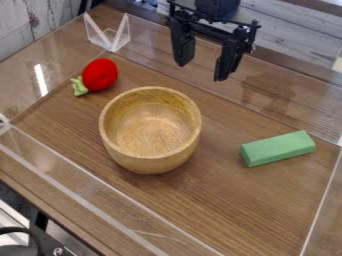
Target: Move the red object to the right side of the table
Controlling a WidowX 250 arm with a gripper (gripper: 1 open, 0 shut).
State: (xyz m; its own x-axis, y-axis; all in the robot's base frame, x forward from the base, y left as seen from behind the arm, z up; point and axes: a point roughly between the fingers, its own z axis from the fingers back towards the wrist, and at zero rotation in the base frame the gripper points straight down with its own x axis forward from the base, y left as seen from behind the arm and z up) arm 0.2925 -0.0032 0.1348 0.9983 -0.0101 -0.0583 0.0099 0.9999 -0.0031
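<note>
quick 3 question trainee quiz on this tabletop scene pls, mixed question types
1. True or false: the gripper is shut on the red ball toy.
2. What lies in the wooden bowl? A) the red toy B) the green block C) nothing visible
3. Fill in: the green block lies to the ____ of the bowl in the picture.

Key: 1 false, the jaws are open and empty; 2 C; 3 right.

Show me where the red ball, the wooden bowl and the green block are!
red ball (99,71): camera view, middle of its round red body.
wooden bowl (115,144): camera view, on its outer wall at the front left.
green block (278,148): camera view, middle of its top face.
</note>
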